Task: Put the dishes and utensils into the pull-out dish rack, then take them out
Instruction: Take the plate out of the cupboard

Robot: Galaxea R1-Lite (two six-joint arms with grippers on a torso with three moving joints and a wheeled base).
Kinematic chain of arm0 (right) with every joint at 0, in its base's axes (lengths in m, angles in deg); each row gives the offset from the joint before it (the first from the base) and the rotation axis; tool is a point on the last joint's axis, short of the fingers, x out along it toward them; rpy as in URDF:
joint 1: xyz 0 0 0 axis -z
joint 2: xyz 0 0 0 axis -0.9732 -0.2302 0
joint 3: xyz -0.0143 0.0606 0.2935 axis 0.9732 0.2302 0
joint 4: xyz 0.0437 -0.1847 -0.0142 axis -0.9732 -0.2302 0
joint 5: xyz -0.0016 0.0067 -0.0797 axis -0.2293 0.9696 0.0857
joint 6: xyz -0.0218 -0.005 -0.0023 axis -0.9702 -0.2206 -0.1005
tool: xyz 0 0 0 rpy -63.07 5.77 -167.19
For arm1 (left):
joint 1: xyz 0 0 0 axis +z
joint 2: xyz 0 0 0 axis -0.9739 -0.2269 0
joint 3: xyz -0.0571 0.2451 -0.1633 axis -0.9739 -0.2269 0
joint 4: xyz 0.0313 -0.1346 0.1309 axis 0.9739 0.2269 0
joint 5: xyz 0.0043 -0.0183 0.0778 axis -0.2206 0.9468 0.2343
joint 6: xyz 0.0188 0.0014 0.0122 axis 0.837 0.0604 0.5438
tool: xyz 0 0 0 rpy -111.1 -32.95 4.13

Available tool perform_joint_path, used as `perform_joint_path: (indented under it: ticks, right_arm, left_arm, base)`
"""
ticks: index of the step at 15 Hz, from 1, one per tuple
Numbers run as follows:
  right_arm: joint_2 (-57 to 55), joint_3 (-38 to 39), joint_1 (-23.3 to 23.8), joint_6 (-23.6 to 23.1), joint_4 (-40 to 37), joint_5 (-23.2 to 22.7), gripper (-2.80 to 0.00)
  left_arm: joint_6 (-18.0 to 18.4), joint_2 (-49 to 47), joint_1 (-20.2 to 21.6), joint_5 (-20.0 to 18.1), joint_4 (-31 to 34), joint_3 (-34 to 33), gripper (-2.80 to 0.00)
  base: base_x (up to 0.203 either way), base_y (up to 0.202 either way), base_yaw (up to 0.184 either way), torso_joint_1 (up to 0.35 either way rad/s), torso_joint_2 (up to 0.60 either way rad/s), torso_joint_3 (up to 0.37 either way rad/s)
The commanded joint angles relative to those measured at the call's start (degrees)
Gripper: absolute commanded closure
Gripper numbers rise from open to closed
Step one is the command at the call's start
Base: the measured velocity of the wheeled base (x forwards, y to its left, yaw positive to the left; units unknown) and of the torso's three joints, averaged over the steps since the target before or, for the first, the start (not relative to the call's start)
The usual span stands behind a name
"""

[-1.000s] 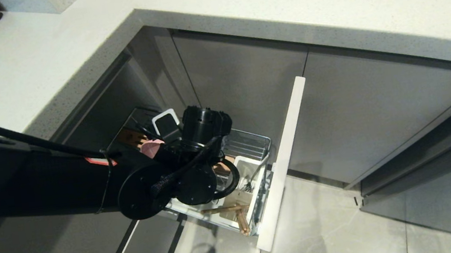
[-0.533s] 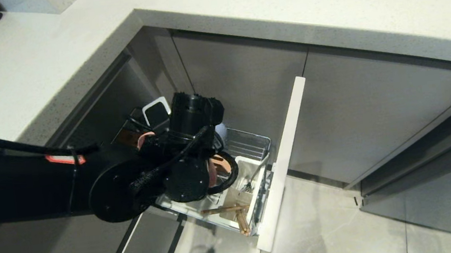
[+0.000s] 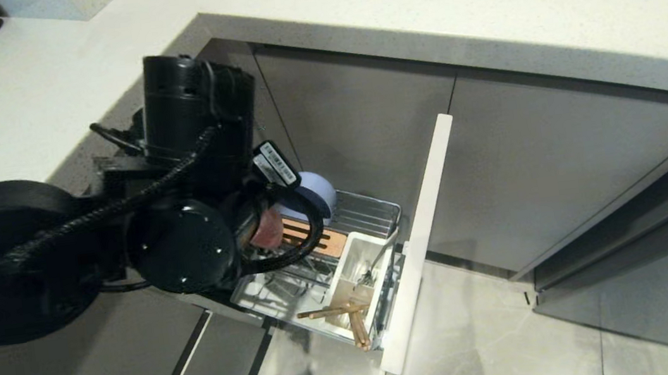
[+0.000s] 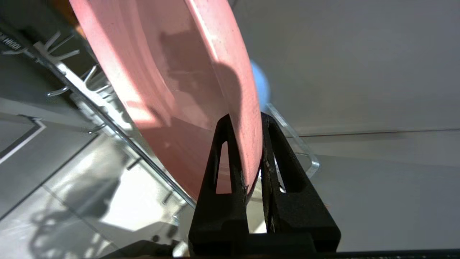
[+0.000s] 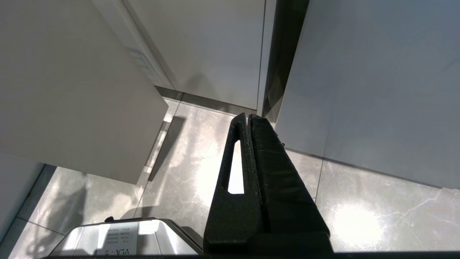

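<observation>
Pink plate [image 4: 172, 82], standing on edge, is pinched by its rim between the two black fingers of the left gripper [image 4: 245, 124], which are closed down to the rim's thickness. From the jaws, the plate's broad disc runs straight ahead and away, edge-on to the fingers, so one finger presses its hollow face and the other its back. Beyond the fingertips and off to one side lie the chrome wires of the pull-out dish rack [image 3: 369, 212]; whether the plate's far edge sits between the wire prongs or has cleared them cannot be told. A light-blue bowl [image 3: 312, 193] sits in the rack just past the plate. The wooden chopsticks [image 3: 340, 314] and the metal spoon [image 3: 375, 262] rest in the white cutlery box [image 3: 352, 255], farther from the jaws, against the pale front panel [image 3: 420, 240]. The right gripper [image 5: 249, 118] hangs over the floor with its fingers pressed together and empty, far from the rack, so the left arm is plainly the nearer one for the plate.
</observation>
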Motion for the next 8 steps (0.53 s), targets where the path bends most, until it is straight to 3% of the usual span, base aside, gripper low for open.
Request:
perform_joint_path:
  ticks: [1, 8]
  right_arm:
    - [0.2, 0.0, 0.0, 0.0, 0.0, 0.0, 0.0]
    - [0.2, 0.0, 0.0, 0.0, 0.0, 0.0, 0.0]
  left_arm:
    - [-0.3, 4.9, -2.2, 0.5, 1.5, 1.3, 0.0]
    - [-0.2, 15.2, -10.9, 0.5, 7.4, 5.3, 0.0]
  base:
    - [0.0, 0.0, 0.0, 0.0, 0.0, 0.0]
    - [0.0, 0.0, 0.0, 0.0, 0.0, 0.0]
